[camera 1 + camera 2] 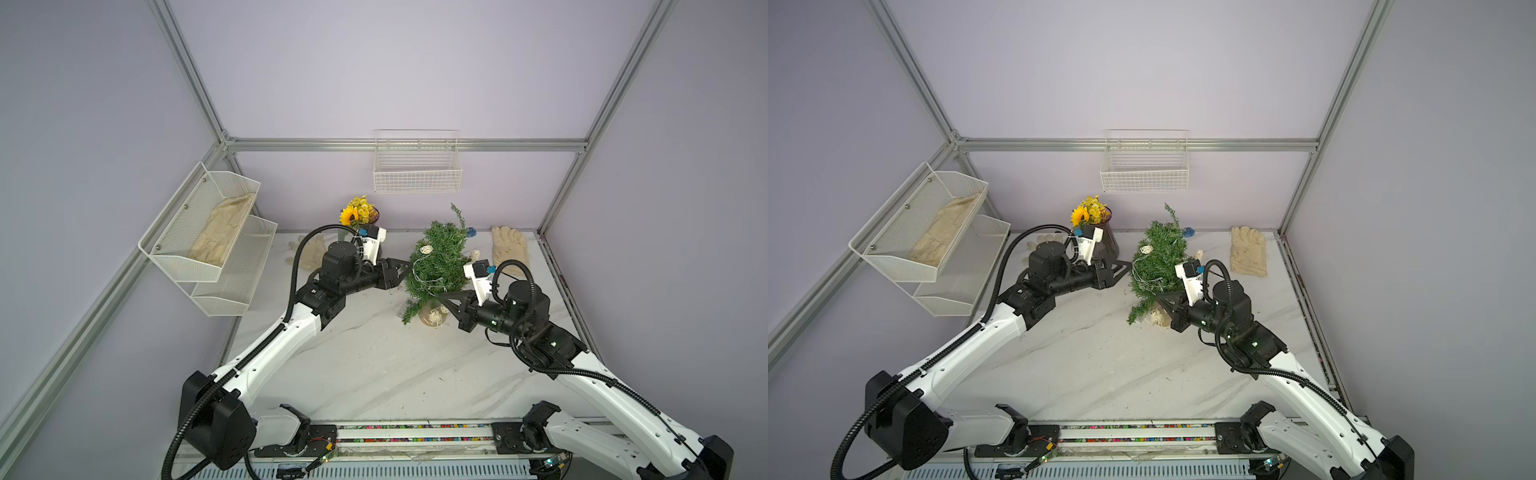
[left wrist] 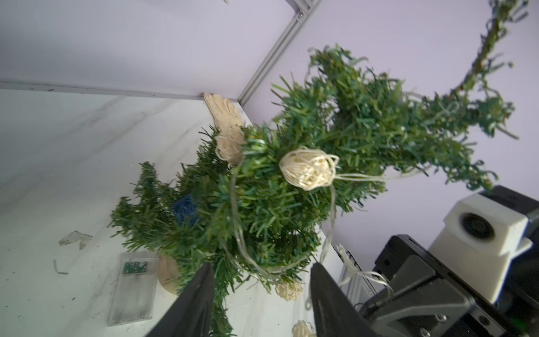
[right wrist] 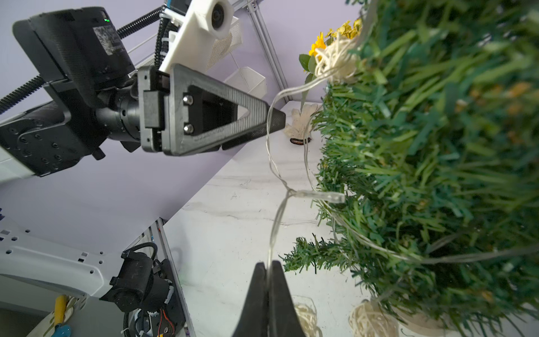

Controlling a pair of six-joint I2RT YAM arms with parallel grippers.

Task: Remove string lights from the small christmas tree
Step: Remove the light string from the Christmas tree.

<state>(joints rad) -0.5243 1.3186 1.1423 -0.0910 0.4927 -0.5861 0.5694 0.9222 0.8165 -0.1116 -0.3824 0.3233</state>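
- Right gripper [image 3: 267,266]: jaws fully closed, pinching the thin silvery wire of the string lights [image 3: 319,195]; in a top view it sits at 5 o'clock of the small christmas tree [image 1: 436,266].
- Left gripper [image 2: 262,265]: jaws partly apart at the tree's 9 o'clock, straddling a wire loop and needles; nothing clamped.
- Progress: we judge removal to be at an early stage; loops and cream woven balls [image 2: 306,169] remain in the bristly green branches; the clear battery box [image 2: 131,291] lies on the marbled table [image 1: 374,353] beside the round wooden base [image 2: 167,277].
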